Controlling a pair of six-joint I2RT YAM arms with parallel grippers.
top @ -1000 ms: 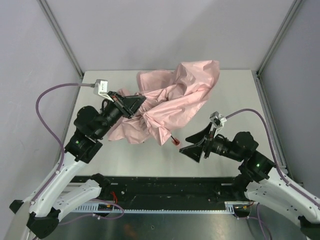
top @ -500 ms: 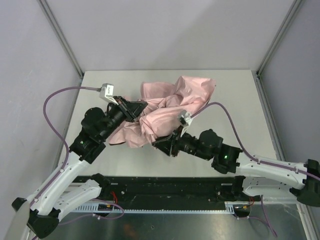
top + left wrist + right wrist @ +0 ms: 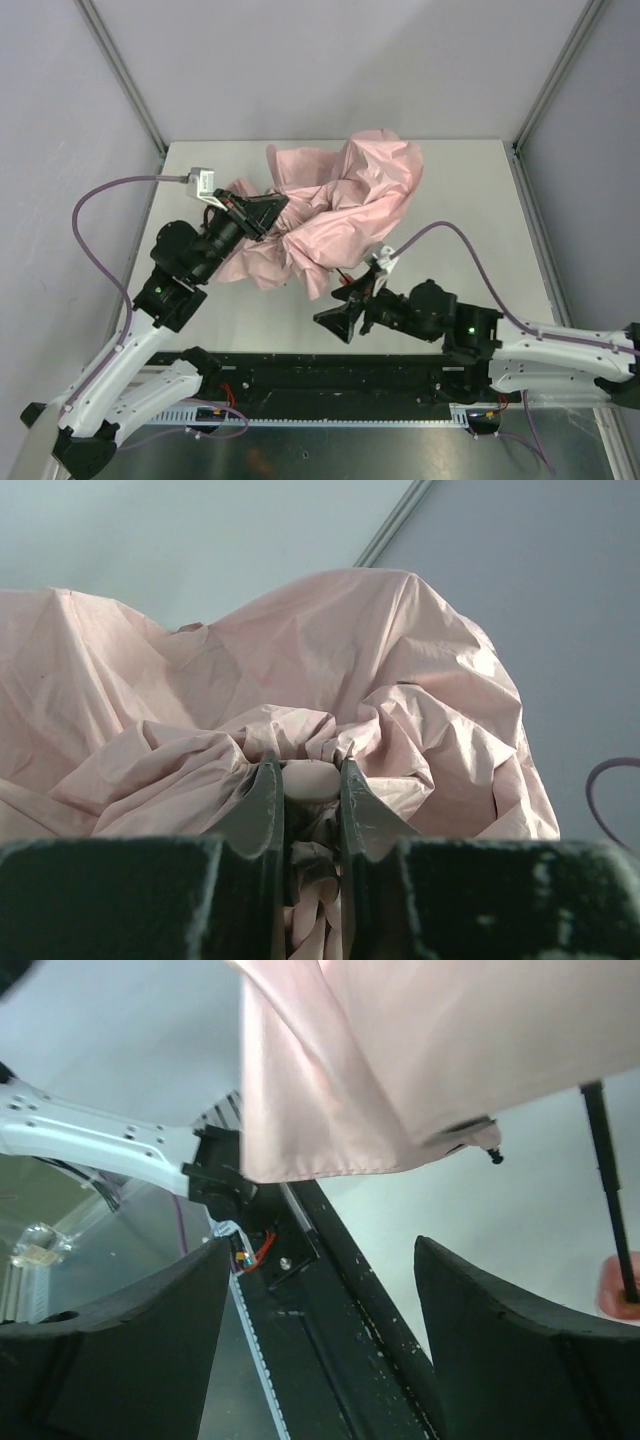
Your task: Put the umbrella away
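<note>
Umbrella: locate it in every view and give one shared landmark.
Top external: umbrella at centre, between the arms.
Left wrist: it fills the frame; left gripper pinches it.
Right wrist: fabric across the top, shaft at right edge.
Landmark: black rail, in top external and right wrist.

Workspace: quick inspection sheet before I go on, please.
Surface: pale table, no spills seen.
Job's things: umbrella crumpled, fabric loose, not folded; black shaft sticks out below.
Clutter: nothing seen.
Claws: left claw shut on umbrella amid bunched fabric; right claw open, empty, beside the shaft.
Cables: left cable and right cable, purple, arch off the wrists.
Surroundings: grey walls, metal frame posts.
</note>
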